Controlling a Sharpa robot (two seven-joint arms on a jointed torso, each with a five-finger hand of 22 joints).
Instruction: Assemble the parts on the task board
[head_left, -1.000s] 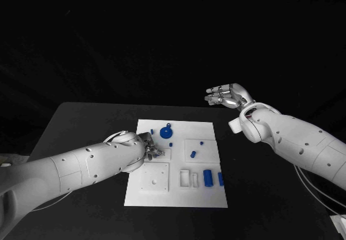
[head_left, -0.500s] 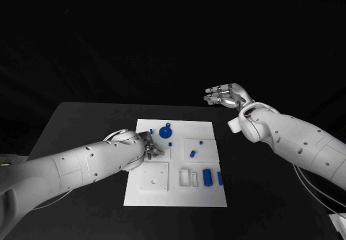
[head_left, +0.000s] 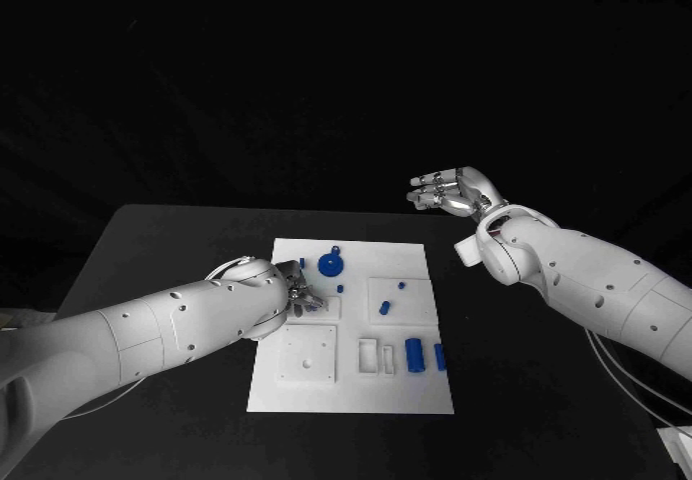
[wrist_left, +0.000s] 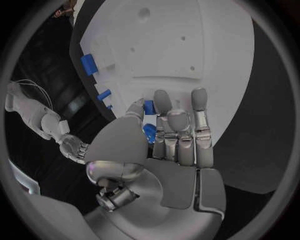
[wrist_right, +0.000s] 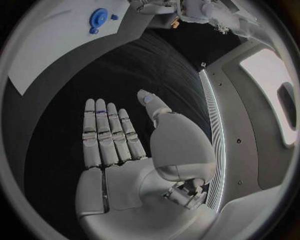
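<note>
Table: we see the black table (head_left: 173, 250) carrying the white task board (head_left: 361, 390) at its middle, within reach of both arms.
Task board: its near half has white recessed blocks; we judge these are the seats the loose pieces are meant for.
Parts: a round blue disc (head_left: 332, 266) lies at the board's far edge, small blue pegs (head_left: 387, 307) sit mid-board, and two blue pieces (head_left: 415, 355) stand near the right near corner, so we think most of the assembly is not yet done.
Left hand: our left hand (wrist_left: 165, 135) sits over the board's left side, fingers bent together around a small blue part (wrist_left: 149, 107); we think thumb and fingers pinch it, though the contact is partly hidden.
Right hand: our right hand (wrist_right: 115, 135) hangs beyond the table's far edge, well apart from the board, fingers straight and side by side, holding nothing — parked, we judge, to leave the board free.
</note>
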